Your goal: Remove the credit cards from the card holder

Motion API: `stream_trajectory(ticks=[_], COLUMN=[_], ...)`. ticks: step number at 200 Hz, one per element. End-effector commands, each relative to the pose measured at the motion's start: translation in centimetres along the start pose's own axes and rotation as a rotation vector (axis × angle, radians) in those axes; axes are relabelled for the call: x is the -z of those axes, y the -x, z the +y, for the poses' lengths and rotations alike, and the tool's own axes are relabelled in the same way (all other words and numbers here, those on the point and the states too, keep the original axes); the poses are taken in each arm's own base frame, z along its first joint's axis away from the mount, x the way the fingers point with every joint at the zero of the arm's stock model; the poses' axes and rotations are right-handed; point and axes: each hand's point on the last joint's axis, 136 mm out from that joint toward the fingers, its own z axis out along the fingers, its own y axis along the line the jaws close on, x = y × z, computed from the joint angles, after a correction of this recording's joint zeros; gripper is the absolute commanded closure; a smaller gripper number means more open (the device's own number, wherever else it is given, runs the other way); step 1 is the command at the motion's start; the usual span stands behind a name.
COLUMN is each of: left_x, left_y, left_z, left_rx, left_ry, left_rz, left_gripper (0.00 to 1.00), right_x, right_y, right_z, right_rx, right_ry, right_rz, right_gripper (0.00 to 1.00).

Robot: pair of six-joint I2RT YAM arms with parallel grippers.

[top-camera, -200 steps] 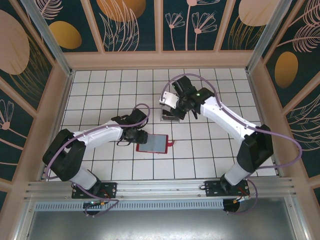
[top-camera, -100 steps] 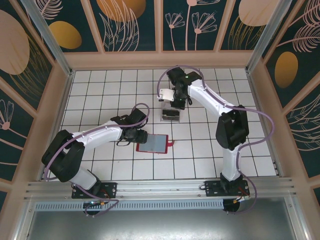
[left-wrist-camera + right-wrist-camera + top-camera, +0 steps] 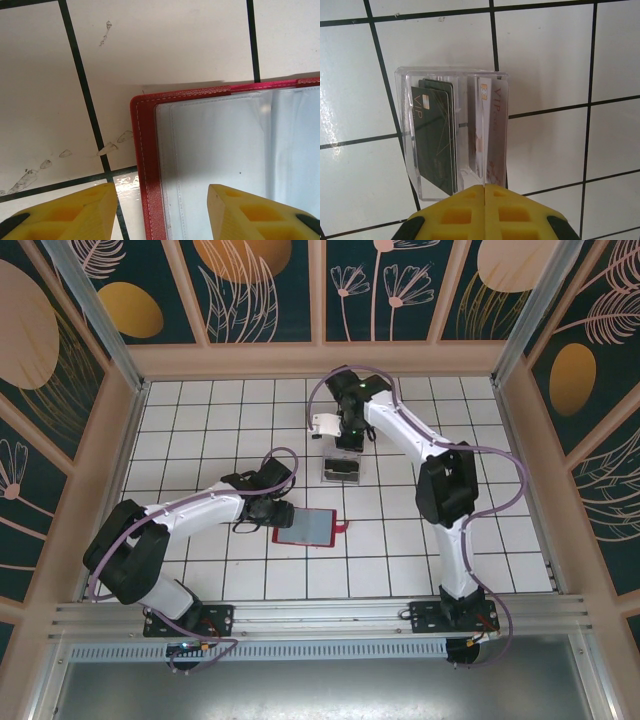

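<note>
Wallet (image 3: 306,528) — left hand (image 3: 162,202) spread, right hand (image 3: 484,191) closed

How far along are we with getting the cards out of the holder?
Looks nearly done: a dark card and a pale card sit in the clear box. The holder lies open, its visible sleeve empty. In hand: a pale card. The right tool is shut by the box, and the left tool is open astride the holder's corner. Left: checking unseen sleeves.

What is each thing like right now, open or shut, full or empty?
card holder, open, lying flat, inside up.
credit cards, standing inside the clear box.
clear box, upright, holding dark and pale cards.
left claw, open, astride the card holder's edge.
right claw, shut on a pale card, over the clear box.
</note>
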Motion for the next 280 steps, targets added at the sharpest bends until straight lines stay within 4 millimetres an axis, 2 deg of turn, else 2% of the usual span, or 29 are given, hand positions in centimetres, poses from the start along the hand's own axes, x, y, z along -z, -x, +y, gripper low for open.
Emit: stream_trajectory(ticks=[1, 47, 84, 108, 151, 174, 201, 216, 245, 254, 280], left_x=[0.5, 0.6, 0.7, 0.6, 0.5, 0.7, 0.7, 0.7, 0.6, 0.7, 0.6], left_y=[-0.2, -0.4, -0.3, -0.2, 0.3, 0.7, 0.8, 0.8, 0.7, 0.6, 0.6], left_z=[0.6, 0.8, 0.9, 0.7, 0.8, 0.5, 0.4, 0.4, 0.3, 0.3, 0.4], left_rx=[0.022, 0.027, 0.029, 0.028, 0.023, 0.023, 0.021, 0.022, 0.021, 0.019, 0.018], left_ry=[0.016, 0.020, 0.020, 0.014, 0.023, 0.017, 0.013, 0.012, 0.009, 0.009, 0.013], left_rz=[-0.009, -0.010, -0.019, -0.020, -0.035, -0.046, -0.048, -0.048, -0.042, -0.041, -0.038], left_gripper=[0.48, 0.48, 0.48, 0.47, 0.46, 0.46, 0.46, 0.45, 0.45, 0.45, 0.45], right_x=[-1.0, -2.6, -1.9, -1.1, 0.7, 1.4, 1.7, 1.1, -0.9, -1.6, -3.0], right_y=[-0.8, -0.8, -0.5, -0.6, -1.2, -0.8, 0.2, 0.1, -0.3, -0.5, -0.6], right_z=[0.6, 0.8, -0.6, -2.0, -4.2, -3.0, -1.0, -0.4, 0.6, 0.7, 0.7], right_rx=[0.018, 0.005, -0.001, -0.005, -0.036, -0.038, -0.043, -0.048, -0.057, -0.058, -0.057], right_ry=[0.056, 0.082, 0.013, -0.071, -0.227, -0.196, -0.113, -0.088, -0.038, -0.032, -0.025], right_rz=[0.034, 0.041, 0.028, 0.035, 0.034, -0.011, -0.092, -0.097, -0.080, -0.071, -0.058], right_gripper=[1.00, 1.00, 0.71, 0.63, 0.59, 0.57, 0.37, 0.31, 0.28, 0.25, 0.23])
